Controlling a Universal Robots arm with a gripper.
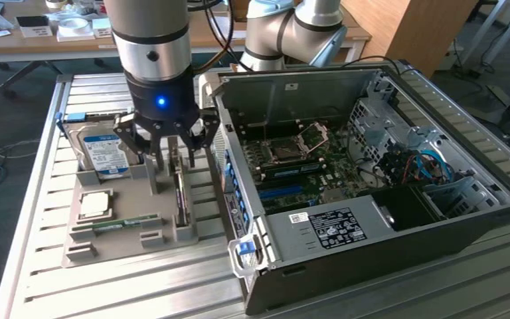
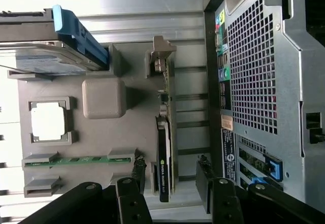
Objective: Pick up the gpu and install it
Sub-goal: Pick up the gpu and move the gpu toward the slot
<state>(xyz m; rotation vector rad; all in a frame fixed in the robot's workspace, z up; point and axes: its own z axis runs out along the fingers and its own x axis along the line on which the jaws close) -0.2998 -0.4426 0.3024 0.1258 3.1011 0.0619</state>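
Note:
The gpu (image 1: 178, 194) (image 2: 163, 163) is a thin dark card standing on edge in a slot of the grey holder tray (image 1: 117, 247) (image 2: 101, 132), its pale metal bracket (image 2: 161, 61) at the far end. My gripper (image 1: 173, 159) (image 2: 170, 170) hangs just over the card's middle, open. One finger (image 2: 133, 186) stands on each side of the card with a gap to it, and nothing is held. The open computer case (image 1: 370, 166) (image 2: 264, 82) lies to the exterior view's right of the tray, its motherboard (image 1: 299, 166) exposed.
On the same tray sit a hard drive in a blue caddy (image 1: 103, 151) (image 2: 56, 51), a square processor (image 1: 95, 203) (image 2: 48, 122) and a green memory stick (image 1: 117, 224) (image 2: 76, 159). The case's rear wall (image 2: 254, 66) stands close beside the card. All rests on a ribbed aluminium table (image 1: 149, 292).

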